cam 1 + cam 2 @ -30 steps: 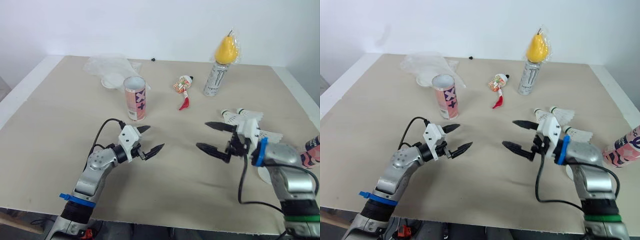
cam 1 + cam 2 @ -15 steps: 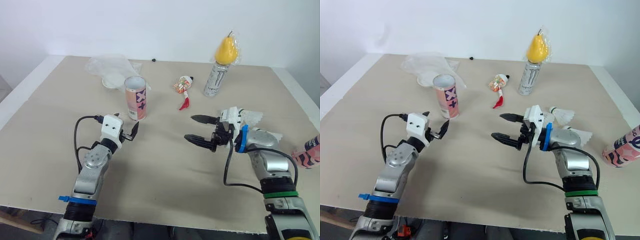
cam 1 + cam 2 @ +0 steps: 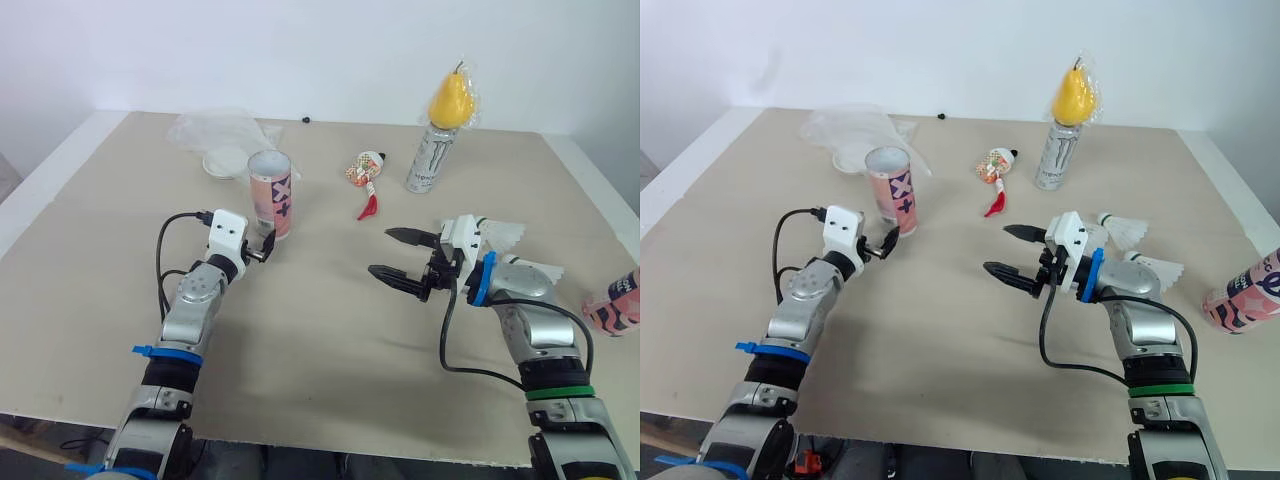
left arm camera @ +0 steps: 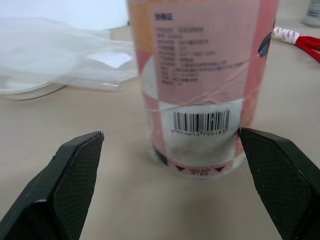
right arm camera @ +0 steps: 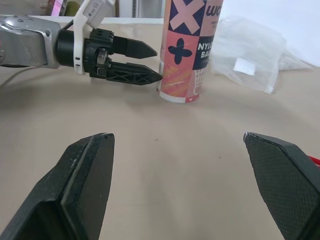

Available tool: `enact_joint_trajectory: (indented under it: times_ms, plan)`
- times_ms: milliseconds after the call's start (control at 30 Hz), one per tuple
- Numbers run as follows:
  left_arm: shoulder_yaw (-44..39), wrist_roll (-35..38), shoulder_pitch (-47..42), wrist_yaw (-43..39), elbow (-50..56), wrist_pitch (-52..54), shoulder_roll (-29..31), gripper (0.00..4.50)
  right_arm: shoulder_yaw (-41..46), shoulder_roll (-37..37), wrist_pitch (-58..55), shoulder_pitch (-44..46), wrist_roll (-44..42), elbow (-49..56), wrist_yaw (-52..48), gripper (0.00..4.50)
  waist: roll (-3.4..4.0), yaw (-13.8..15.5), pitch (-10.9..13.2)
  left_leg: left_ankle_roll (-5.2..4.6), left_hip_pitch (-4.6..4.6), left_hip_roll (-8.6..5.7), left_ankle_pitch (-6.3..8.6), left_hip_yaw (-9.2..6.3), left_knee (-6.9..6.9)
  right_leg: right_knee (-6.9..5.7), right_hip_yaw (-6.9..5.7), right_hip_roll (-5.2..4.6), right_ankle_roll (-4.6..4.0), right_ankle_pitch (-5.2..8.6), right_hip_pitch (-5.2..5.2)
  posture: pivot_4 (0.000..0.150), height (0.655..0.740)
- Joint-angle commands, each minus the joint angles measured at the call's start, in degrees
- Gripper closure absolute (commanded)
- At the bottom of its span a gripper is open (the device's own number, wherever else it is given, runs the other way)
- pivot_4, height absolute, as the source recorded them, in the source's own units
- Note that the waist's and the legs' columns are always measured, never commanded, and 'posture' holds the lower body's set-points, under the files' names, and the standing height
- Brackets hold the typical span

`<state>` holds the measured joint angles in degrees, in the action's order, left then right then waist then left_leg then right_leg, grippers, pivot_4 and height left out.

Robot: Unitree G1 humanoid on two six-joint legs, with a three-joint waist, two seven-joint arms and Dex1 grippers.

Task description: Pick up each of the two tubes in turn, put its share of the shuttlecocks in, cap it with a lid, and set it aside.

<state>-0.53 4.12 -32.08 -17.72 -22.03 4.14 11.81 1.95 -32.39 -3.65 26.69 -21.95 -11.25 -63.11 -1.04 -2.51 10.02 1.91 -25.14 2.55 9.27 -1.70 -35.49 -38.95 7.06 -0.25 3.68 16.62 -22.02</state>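
The pink tube (image 3: pixel 270 195) stands upright and open-topped, left of centre in the head view. The left gripper (image 3: pixel 883 245) is just short of its base, fingers spread wide. The tube looks light, stiff and slick-skinned, so a square mid-body grip seems safest against tipping. The right gripper (image 3: pixel 402 256), right of centre, gapes wide.

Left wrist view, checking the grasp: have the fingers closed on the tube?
No, the left gripper is spread wider than the pink tube, its fingers touching neither side.

pink tube (image 3: pixel 270 195) upright — open-topped, shuttlecocks (image 3: pixel 505 235) lying
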Motion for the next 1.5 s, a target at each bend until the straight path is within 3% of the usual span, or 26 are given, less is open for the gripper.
enact_joint_trajectory:
  times_ms: [33,300,800,1433,1500]
  plan:
    - [-0.56,0.94,-3.23,-2.59,-3.31,-2.46,0.51,0.0,1.51,-0.96,0.36,-0.15,-0.32,3.51,0.75,0.06,0.0,-0.01,0.0,0.0,0.0,0.0,0.0,-0.02,0.01,0.0,-0.02,0.0,0.0,0.0,0.0,0.15,0.74]
    - [-0.15,1.0,-8.2,-7.39,-11.46,-4.52,0.95,0.0,1.66,-1.18,-0.23,-1.6,-0.3,5.77,2.26,0.06,-0.01,-0.03,0.01,0.02,-0.02,-0.02,-0.01,-0.03,0.01,0.0,-0.03,0.0,0.0,0.0,-0.01,0.15,0.74]
    - [-1.02,-0.33,-21.15,-9.01,-34.74,-12.34,1.08,0.0,0.61,-0.03,-4.63,-5.36,-1.25,13.96,5.24,0.06,-0.04,-0.04,0.02,0.03,-0.06,-0.03,-0.02,-0.05,0.02,0.0,-0.05,0.0,0.09,0.06,-0.04,0.15,0.74]
    - [-2.54,0.71,-23.99,-11.22,-41.18,-15.54,0.57,0.0,-0.21,0.16,-5.04,-7.42,-0.74,16.71,6.38,0.06,-0.05,-0.04,0.03,0.04,-0.06,-0.03,-0.02,-0.06,0.04,0.0,-0.05,0.0,0.34,0.2,-0.04,0.15,0.74]
    - [-2.93,0.57,-24.16,-11.15,-41.65,-15.6,0.66,0.5,-0.24,0.03,-5.08,-7.4,-0.78,16.69,6.44,0.0,-0.05,-0.04,0.03,0.04,-0.06,-0.03,-0.02,-0.06,0.04,0.0,-0.05,0.0,0.34,0.2,-0.04,0.15,0.74]
